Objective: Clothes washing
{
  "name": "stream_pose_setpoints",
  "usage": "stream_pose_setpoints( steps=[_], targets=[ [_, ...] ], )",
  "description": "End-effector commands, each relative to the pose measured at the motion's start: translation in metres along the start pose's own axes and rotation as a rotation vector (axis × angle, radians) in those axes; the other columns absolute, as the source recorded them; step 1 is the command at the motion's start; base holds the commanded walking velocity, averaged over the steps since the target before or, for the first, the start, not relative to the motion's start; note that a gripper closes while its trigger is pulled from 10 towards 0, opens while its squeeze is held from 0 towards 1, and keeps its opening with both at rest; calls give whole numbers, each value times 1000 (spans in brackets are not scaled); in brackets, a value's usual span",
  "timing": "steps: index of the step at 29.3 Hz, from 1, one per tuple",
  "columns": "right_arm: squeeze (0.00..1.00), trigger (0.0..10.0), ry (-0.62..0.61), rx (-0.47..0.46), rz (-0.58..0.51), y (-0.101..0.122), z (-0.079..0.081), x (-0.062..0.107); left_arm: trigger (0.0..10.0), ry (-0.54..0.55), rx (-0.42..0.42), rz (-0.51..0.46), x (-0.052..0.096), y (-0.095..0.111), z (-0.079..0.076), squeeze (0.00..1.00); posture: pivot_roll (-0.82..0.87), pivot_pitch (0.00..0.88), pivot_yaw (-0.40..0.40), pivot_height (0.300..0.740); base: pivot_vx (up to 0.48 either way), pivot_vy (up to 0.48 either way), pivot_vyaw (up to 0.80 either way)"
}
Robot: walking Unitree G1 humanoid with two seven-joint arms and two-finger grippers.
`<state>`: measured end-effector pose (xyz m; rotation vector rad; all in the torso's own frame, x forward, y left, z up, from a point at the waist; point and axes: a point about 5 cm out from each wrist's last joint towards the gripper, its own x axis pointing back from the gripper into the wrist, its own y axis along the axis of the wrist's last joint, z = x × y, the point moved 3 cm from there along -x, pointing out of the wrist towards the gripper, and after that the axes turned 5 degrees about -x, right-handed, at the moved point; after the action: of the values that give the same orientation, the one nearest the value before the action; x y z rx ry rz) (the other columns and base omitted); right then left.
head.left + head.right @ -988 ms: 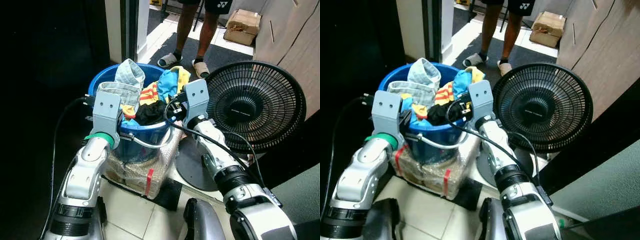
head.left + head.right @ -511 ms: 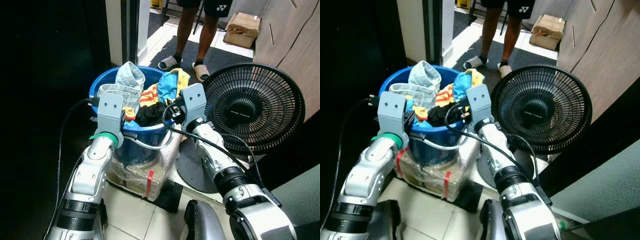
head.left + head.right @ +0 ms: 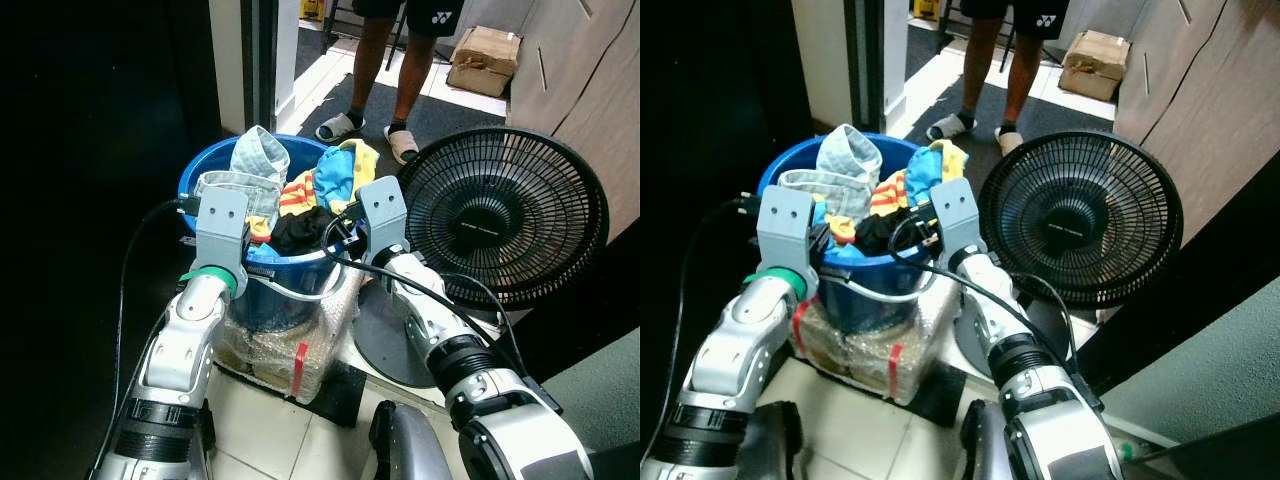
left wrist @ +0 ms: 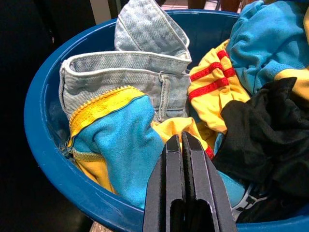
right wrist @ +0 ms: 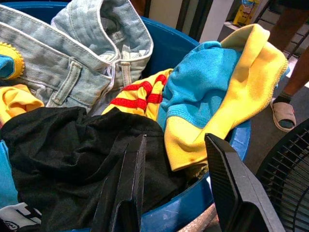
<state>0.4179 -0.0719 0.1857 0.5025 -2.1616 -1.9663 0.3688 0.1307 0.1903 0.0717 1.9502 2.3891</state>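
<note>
**Both grippers at the tub rim, laundry just ahead of the fingers**

Left gripper (image 4: 184, 145): fingers pressed together, holding nothing. It hangs at the near rim of the tub (image 3: 205, 170), tips over the pile. Directly past the tips lies a blue-and-yellow garment (image 4: 116, 140), touching or nearly so. Beyond that, the jeans (image 4: 130, 77), waistband running across the line of the fingers, one end standing up against the far wall.

Middle of the pile: black garment (image 5: 63, 145), low and near the front rim, between the two grippers. A yellow piece with red stripes (image 5: 137, 96) sits behind it.

Right gripper (image 5: 174, 164): fingers spread apart, empty, just above the near rim. The black garment lies under and ahead of one finger; a second blue-and-yellow garment (image 5: 217, 92) lies ahead of the other, draped over the tub's edge. Judgement: the right gripper is the readier one, being parted and right over cloth; a short push forward and down should meet either piece. The left would have to part first.

Surroundings: the tub rests on a wrapped bundle (image 3: 285, 345). A white handle or hose (image 3: 295, 292) loops along the front wall below the fingers and could snag. Right of the right arm, near but apart, stands a fan (image 3: 505, 215). Beyond the tub, a person's legs (image 3: 395, 60) in sandals, and a box (image 3: 485, 55).
</note>
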Motion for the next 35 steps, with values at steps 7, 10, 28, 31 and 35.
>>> stream_pose_setpoints(
  steps=[7, 10, 28, 31, 35],
  targets=[
    [0, 10000, 24, -4, -29, -1, 6, 3, 10000, -9, 19, 124, 0, -30, -7, 0, 185, 127, -79, 491, 0, 0, 0],
    [0, 10000, 19, 0, -50, 3, 6, 3, 10000, -9, 19, 123, 0, -30, -7, 0, 185, 127, -79, 491, 0, 0, 0],
    [0, 10000, -15, -102, -166, 36, -3, -6, 10000, -17, 18, 125, -1, -30, -9, 0, 181, 134, -74, 491, 0, 0, 0],
    [0, 10000, 16, -102, -155, 38, 4, -10, 10000, -17, 18, 125, -1, -29, -10, 0, 185, 136, -79, 491, 0, 0, 0],
    [0, 10000, 128, -121, -148, 54, 33, -24, 10000, -13, 21, 124, -1, -29, -11, 0, 202, 145, -95, 491, 0, 0, 0]
  ],
)
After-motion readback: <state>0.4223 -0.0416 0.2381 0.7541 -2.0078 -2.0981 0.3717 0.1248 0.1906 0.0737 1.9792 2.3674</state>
